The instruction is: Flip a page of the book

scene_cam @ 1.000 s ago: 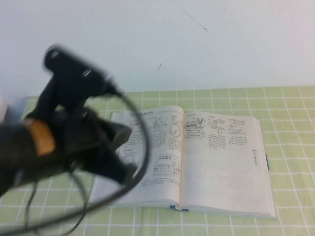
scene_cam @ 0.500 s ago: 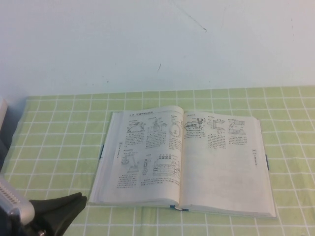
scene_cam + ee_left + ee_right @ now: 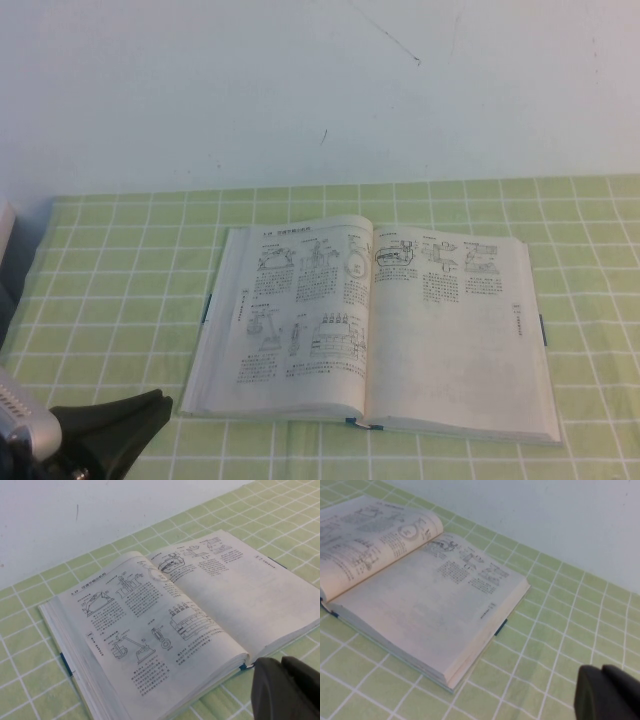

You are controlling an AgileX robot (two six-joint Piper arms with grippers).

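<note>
Grippers first: left gripper [image 3: 105,425] sits at the near-left corner, fingers together; right gripper [image 3: 607,692] hangs off the book's right, fingers together. Mid-table, the book [image 3: 375,325] lies open. Its page [image 3: 455,335] looks thin, floppy, tearable, so pinch the outer edge.

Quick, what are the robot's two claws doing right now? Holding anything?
Left gripper: low at the near left, off the book, holding nothing; shut.
Right gripper: beside the book, holding nothing; shut.
</note>
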